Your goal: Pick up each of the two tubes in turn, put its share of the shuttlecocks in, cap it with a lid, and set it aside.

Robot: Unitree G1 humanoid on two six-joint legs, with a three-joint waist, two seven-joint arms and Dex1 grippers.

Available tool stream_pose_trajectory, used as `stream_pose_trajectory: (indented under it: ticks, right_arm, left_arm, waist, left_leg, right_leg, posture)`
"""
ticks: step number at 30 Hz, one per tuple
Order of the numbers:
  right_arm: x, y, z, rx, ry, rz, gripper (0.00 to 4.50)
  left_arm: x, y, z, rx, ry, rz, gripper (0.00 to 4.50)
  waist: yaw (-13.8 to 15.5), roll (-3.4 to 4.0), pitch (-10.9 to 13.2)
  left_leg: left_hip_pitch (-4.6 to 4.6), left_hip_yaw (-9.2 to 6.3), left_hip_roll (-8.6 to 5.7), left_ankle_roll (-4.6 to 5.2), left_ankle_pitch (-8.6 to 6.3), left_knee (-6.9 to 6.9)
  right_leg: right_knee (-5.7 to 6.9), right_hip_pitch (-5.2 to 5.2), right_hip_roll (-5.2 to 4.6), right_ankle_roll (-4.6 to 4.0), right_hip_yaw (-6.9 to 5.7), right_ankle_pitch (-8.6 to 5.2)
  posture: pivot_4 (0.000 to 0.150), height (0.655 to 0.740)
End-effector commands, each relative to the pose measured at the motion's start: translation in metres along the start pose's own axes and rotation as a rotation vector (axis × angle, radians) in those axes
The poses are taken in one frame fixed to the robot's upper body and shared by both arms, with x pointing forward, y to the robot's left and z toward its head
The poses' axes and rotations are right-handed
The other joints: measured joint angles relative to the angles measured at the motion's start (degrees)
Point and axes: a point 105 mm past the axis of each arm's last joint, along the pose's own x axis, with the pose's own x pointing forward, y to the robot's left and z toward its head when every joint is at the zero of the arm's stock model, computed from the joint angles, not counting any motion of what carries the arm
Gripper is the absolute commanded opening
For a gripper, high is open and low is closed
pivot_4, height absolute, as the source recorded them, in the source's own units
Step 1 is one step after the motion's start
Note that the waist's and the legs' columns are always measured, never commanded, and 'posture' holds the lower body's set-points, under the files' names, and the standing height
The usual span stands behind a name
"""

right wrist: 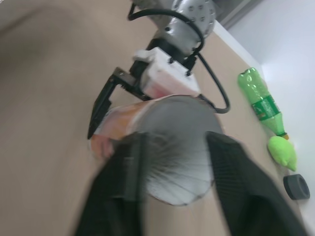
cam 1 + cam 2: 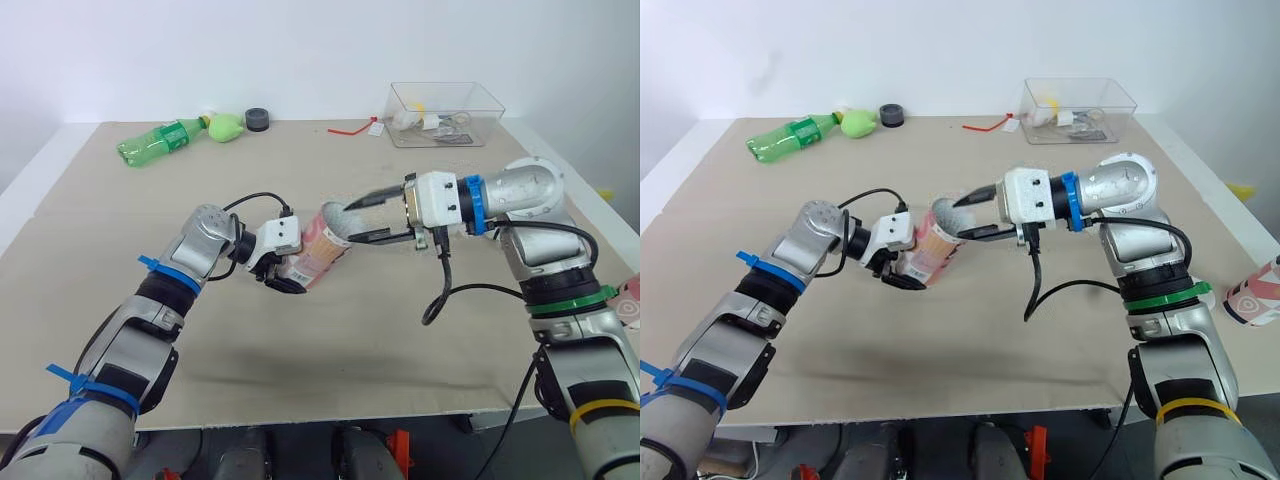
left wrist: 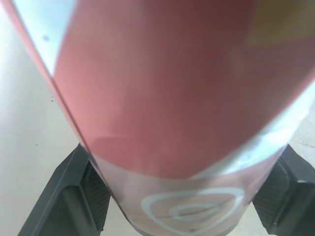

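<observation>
A red-and-white tube is held tilted above the middle of the table, its open mouth facing the robot's right. My left gripper is shut on its lower end; the left wrist view has a finger on each side of the tube. My right gripper is at the tube's mouth, letting go of a white feathered shuttlecock whose skirt sits in the opening. A second tube stands on the table near its right edge.
Along the far edge lie a green plastic bottle, a pale green object and a black round piece. A clear plastic box with small items stands at the far right, a red tag beside it.
</observation>
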Motion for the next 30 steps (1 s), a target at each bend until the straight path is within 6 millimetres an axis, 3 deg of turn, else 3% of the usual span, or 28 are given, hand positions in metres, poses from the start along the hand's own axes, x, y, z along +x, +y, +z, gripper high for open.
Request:
stream_pose_trajectory:
  ticks: [1,2,6,9,14,19,23,30]
  right_arm:
    - [-0.017,-0.011,0.017,0.040,-0.063,-0.058,3.85]
    - [-0.021,-0.012,0.018,0.073,-0.078,-0.074,4.38]
    - [-0.057,-0.029,0.013,0.304,-0.117,-0.283,4.45]
    - [-0.095,-0.040,-0.019,0.506,-0.088,-0.590,4.45]
    - [-0.133,-0.015,-0.070,0.702,0.057,-0.929,4.45]
    - [-0.162,0.011,-0.101,0.723,0.229,-1.175,4.45]
    - [-0.179,0.037,-0.125,0.731,0.394,-1.263,4.45]
    - [-0.155,0.055,-0.149,0.839,0.398,-1.211,4.45]
  left_arm:
    - [-0.002,-0.001,0.000,0.007,0.000,0.002,3.15]
    - [-0.002,-0.002,0.000,0.006,0.001,0.002,3.15]
    - [-0.004,-0.001,-0.002,0.003,0.006,0.007,3.15]
    - [-0.003,-0.002,-0.002,0.007,0.007,0.004,3.15]
    - [-0.002,-0.002,0.002,0.014,-0.002,-0.005,3.15]
    - [0.000,-0.003,0.001,0.019,0.002,-0.013,3.15]
    - [0.001,-0.004,0.003,0.021,-0.001,-0.019,3.15]
    - [0.001,-0.004,0.002,0.022,0.004,-0.024,3.15]
  waist:
    - [0.0,0.00,0.0]
    - [0.0,0.00,0.0]
    - [0.1,0.00,0.0]
    - [0.1,-0.01,0.0]
    - [0.1,-0.02,0.0]
    - [0.1,0.08,-0.1]
    - [0.0,0.07,-0.1]
    - [0.0,0.07,-0.1]
  left_leg:
    - [-0.01,-0.01,-0.01,0.00,0.00,0.00]
    - [-0.01,-0.02,-0.01,0.00,0.00,0.00]
    - [-0.06,-0.04,-0.08,0.00,0.00,0.01]
    - [-0.05,-0.03,-0.09,0.00,0.00,0.01]
    - [-0.07,-0.09,-0.09,0.00,0.00,-0.02]
    - [-0.09,-0.10,-0.12,0.00,0.00,-0.02]
    - [-0.05,-0.09,-0.15,0.00,0.00,0.00]
    - [-0.01,-0.02,-0.15,0.01,0.01,0.01]
  right_leg:
    - [0.00,0.00,-0.01,-0.01,-0.01,0.00]
    - [0.00,0.00,-0.03,-0.01,-0.02,-0.01]
    - [0.00,-0.01,-0.17,-0.02,-0.09,0.01]
    - [-0.01,-0.01,-0.21,-0.05,-0.11,0.01]
    - [0.00,0.00,-0.22,-0.10,-0.21,-0.02]
    - [0.02,-0.02,-0.15,-0.01,-0.15,-0.03]
    - [0.00,0.03,-0.13,0.15,-0.10,-0.05]
    - [0.00,0.03,-0.09,0.42,0.05,-0.10]
  posture:
    - [0.150,0.7400]
    - [0.150,0.7400]
    - [0.150,0.7400]
    - [0.150,0.7400]
    - [0.150,0.7400]
    - [0.150,0.7400]
    - [0.150,0.7400]
    - [0.150,0.7400]
